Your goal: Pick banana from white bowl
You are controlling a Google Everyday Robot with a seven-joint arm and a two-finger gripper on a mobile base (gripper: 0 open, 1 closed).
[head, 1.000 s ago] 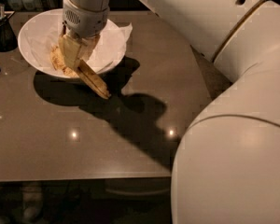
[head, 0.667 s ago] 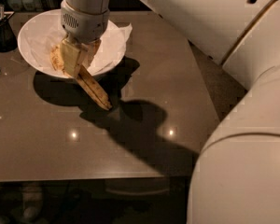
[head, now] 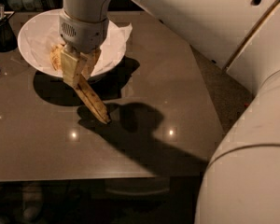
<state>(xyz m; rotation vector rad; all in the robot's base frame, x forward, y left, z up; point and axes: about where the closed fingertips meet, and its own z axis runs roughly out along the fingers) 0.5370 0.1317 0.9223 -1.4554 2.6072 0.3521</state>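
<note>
A: Just outside the near rim of the wide round white bowl, the two-finger gripper is seen, clamped on the top end of the slim yellow banana with brown marks.
B: Banana position confirmed?
A: It is held at a slant, outside the bowl. The lower end hangs down-right over the glossy dark brown table, near its own shadow. Whether the tip touches the surface cannot be told.
B: Grip quality?
A: Only one end is pinched. Most of the length is left unsupported below the pale fingers. It is judged marginal.
B: Failure modes?
A: Three are expected. One: the fruit may be pivoted or slid out between the pads if the arm is swung fast, since the weight is carried far from the pinch. Two: a soft, marked peel may be split under the squeeze and the banana dropped. Three: if the arm is lowered or swept sideways, the low tip may be dragged on the table and levered out.
B: Anything else at risk?
A: A tan, rough-textured piece of food and crumpled white paper lie in the bowl, just behind the gripper. Either could be snagged if a path back over the rim is taken. A slow, straight lift is advised.
</note>
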